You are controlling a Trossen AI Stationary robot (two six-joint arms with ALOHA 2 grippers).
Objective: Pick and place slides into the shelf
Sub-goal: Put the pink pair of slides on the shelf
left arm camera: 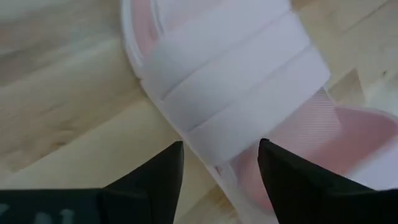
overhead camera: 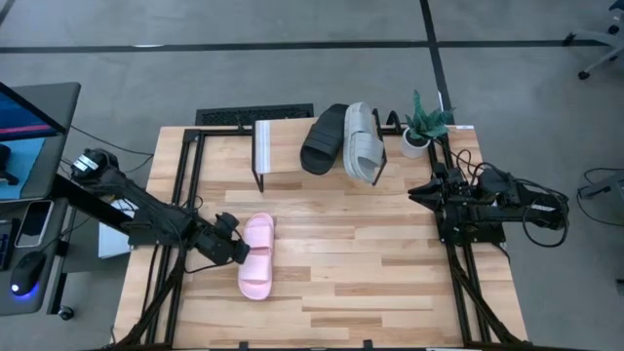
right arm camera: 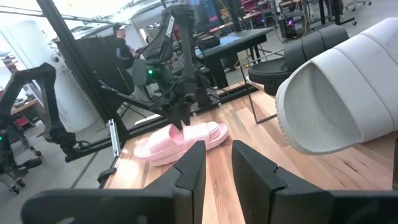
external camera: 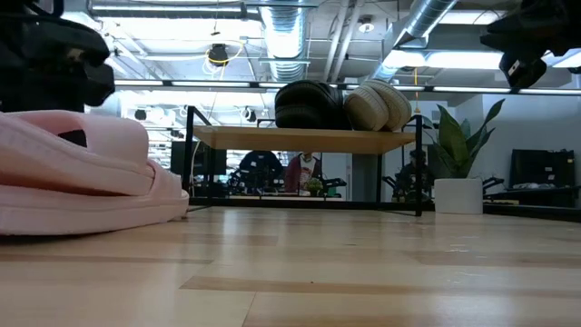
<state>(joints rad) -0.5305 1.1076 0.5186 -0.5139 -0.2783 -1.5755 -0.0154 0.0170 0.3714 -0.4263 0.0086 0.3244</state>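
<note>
Risk: pinch on one strap edge only, so possible slip or tilt on lift; collision with shelved pair on placement.

Left claw [overhead camera: 237, 250]: fingers parted, empty, astride ribbed strap of pink slide [overhead camera: 258, 256], desk [overhead camera: 351, 283] 8 o'clock.

Shelf [overhead camera: 292, 146], 12 o'clock: black slide [overhead camera: 325, 138], grey slide [overhead camera: 363, 142], left portion free.

Right claw [overhead camera: 417, 193]: 3 o'clock, slightly open, empty.

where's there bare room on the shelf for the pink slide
Free: the shelf's left part, between its left end and the black slide. Crowded: the right part, where the black and grey slide lie together. The left gripper is at the pink slide.
</note>
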